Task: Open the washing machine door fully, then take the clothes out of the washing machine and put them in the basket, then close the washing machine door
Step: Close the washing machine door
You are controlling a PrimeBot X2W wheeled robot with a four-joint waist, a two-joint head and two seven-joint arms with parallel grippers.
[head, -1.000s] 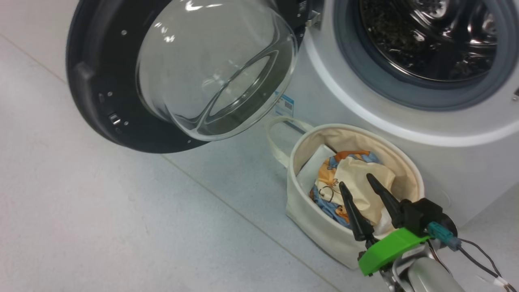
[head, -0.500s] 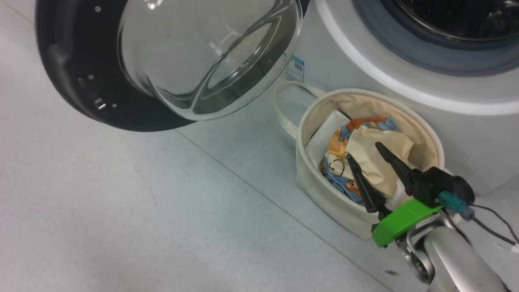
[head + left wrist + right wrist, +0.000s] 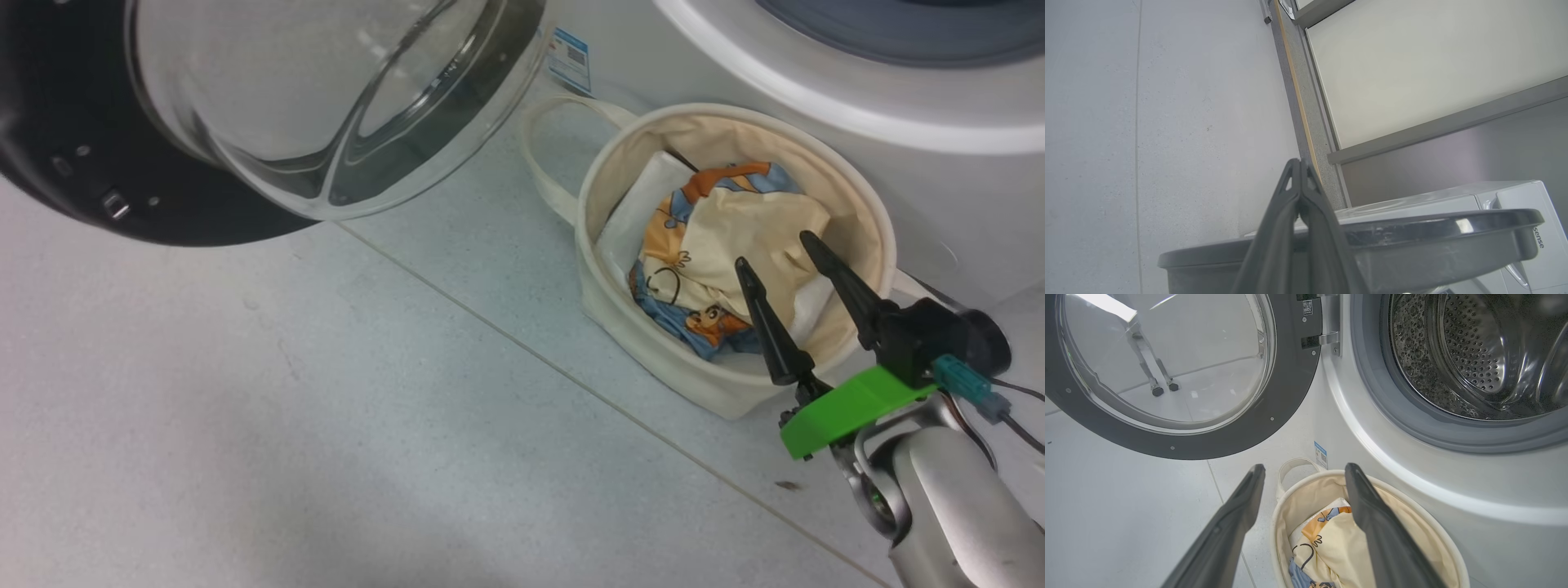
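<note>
Left pincer point(image 3: 1300, 163): fingers pressed flat together, nothing between them. In the left wrist view the rim of the washing machine door point(image 3: 1412, 237) runs edge-on behind them.

Head view, left to right:
- Door swung wide open at 10 o'clock, glass bowl facing the camera.
- Basket point(image 3: 653, 359) on the floor point(image 3: 326, 408) at 2 o'clock, just beside the front of the washing machine point(image 3: 816, 90).
- Clothes point(image 3: 735, 229) lie inside the basket, the cream piece over the blue-orange print. White folded sheet point(image 3: 633, 216) at their 9 o'clock.
- Right pincer point(image 3: 774, 250) at 4 o'clock: fingers spread wide, empty, tips above the clothes.
</note>
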